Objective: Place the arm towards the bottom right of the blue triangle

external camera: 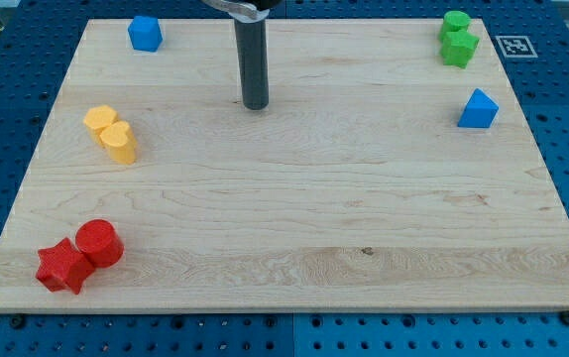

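Note:
The blue triangle [478, 109] lies near the right edge of the wooden board, in the upper half of the view. My tip [255, 104] rests on the board in the upper middle, far to the left of the triangle and at about its height. The dark rod rises straight up from the tip to the view's top edge. Nothing touches the triangle.
A blue cube [145, 33] sits at the top left. Two green blocks [457, 39] sit together at the top right, above the triangle. Two yellow blocks [112, 133] lie at the left. A red cylinder [99, 243] and a red star [63, 266] lie at the bottom left.

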